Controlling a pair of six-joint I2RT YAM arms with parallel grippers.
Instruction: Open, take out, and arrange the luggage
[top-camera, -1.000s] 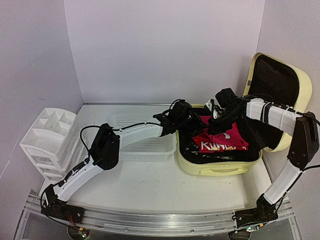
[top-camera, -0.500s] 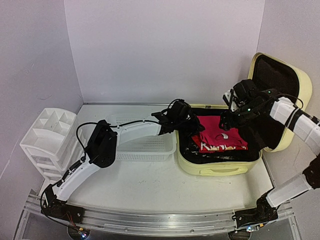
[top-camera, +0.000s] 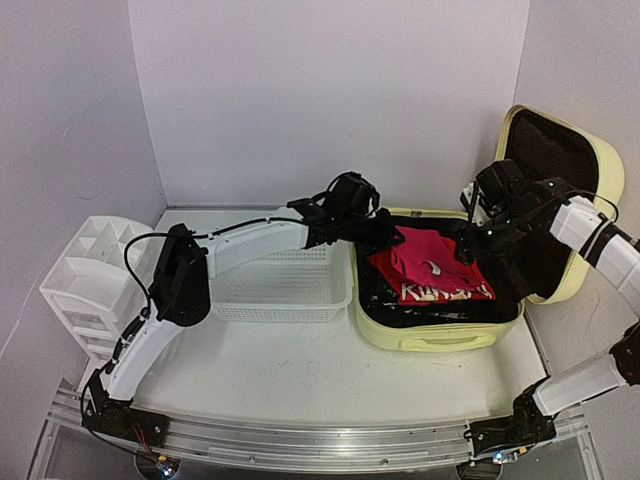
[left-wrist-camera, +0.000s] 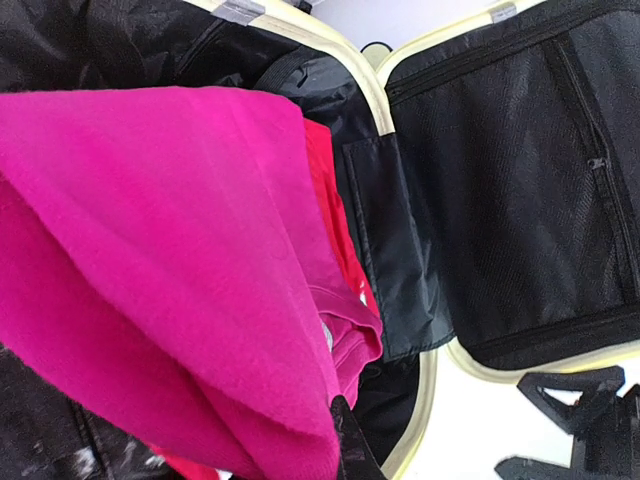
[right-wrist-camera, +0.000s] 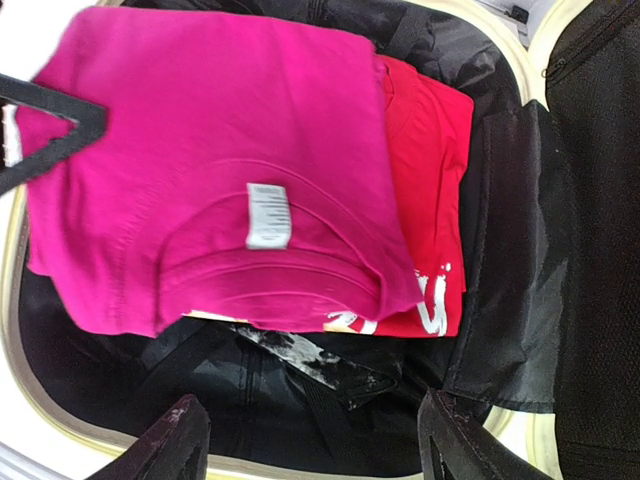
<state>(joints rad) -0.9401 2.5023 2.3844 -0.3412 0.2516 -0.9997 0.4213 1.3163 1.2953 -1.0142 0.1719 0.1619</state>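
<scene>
**A:** We've got a white table (top-camera: 300, 380) here, closed in by pale lilac walls (top-camera: 330, 100).

**B:** At the far left we see a white drawer unit (top-camera: 95, 270), and a white mesh basket (top-camera: 280, 290) sits mid-table, just beside the suitcase (top-camera: 430, 335).

**A:** The yellow suitcase lies open on the right side of the table, and its lid (top-camera: 550, 170) stands up against the right wall. Inside, on the black lining, we can see a pink shirt (top-camera: 425, 250) on top of a red shirt (top-camera: 450, 290) with white lettering.

**B:** The left claw (top-camera: 383, 236) is at the suitcase's left edge, pinching the pink shirt with that corner lifted off the pile.

**A:** The right claw (right-wrist-camera: 312, 425) hangs above the open suitcase. Its fingers are spread wide and it's touching nothing we can make out.
</scene>
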